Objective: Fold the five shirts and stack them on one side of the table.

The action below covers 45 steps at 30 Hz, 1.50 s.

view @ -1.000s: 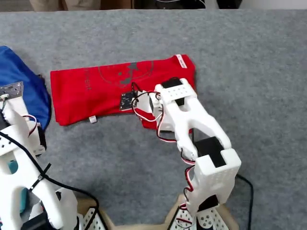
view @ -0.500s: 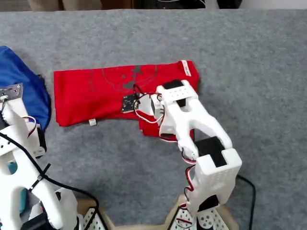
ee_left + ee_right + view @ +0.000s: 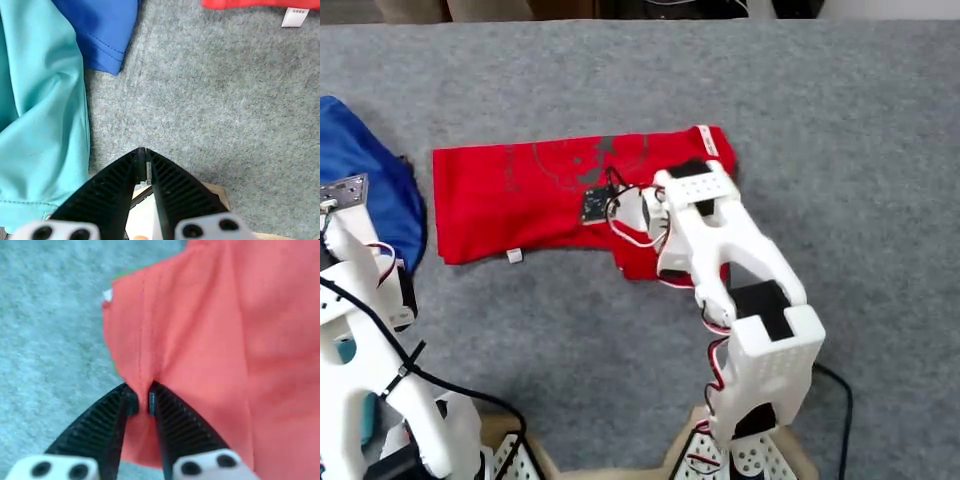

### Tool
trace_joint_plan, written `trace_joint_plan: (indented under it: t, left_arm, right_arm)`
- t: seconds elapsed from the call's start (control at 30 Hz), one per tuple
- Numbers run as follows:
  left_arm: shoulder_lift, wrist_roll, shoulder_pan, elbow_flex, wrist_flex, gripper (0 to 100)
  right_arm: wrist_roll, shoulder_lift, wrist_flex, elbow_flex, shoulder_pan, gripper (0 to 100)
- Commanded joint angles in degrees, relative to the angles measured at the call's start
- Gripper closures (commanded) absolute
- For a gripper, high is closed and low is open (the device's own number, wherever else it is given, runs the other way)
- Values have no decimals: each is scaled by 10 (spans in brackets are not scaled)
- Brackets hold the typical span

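Observation:
A red shirt (image 3: pixel 520 195) lies partly folded on the grey felt in the middle of the table, with a white tag (image 3: pixel 513 256) at its near edge. My right gripper (image 3: pixel 141 401) is shut on a pinched fold of the red shirt (image 3: pixel 200 340), over its right end; the right arm (image 3: pixel 720 250) covers that end in the high view. A blue shirt (image 3: pixel 360 175) and a teal shirt (image 3: pixel 35 110) lie at the left side. My left gripper (image 3: pixel 145 159) is shut with nothing in it, low over the felt near the table's front-left edge.
The grey felt (image 3: pixel 840 150) is bare to the right and behind the red shirt. The left arm (image 3: pixel 370 330) stands at the front left, close to the blue shirt (image 3: pixel 100 25). A cable (image 3: pixel 835 385) trails by the right arm's base.
The right gripper has shifted slightly right and toward the near side and has shut on the red cloth. The left arm has not moved.

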Motion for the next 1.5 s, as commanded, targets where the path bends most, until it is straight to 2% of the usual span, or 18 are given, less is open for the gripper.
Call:
trace_joint_plan:
  t: [0.0,0.43,0.73,0.9,1.17,1.23,1.4,1.47]
  left_arm:
    - [-14,-4,-3,-30,6,980]
    - [-14,-4,-3,-45,6,980]
    - [-14,-4,-3,-45,7,980]
    - [-14,-4,-3,-41,7,980]
    - [-14,-3,-4,-40,7,980]
    - [-14,-3,-4,-40,7,980]
    - [-14,-3,-4,-40,7,980]
    - [-14,-3,-4,-40,8,980]
  right_arm:
    - [4,-51,-4,-49,12,995]
    - [5,-44,-11,-204,10,995]
    - [5,79,-4,-370,1,995]
    - [7,131,25,-430,-22,995]
    - [8,188,24,-506,-21,988]
    - [8,196,24,-526,-21,935]
    - [8,202,25,-568,-16,724]
    - [8,199,28,-575,-16,687]
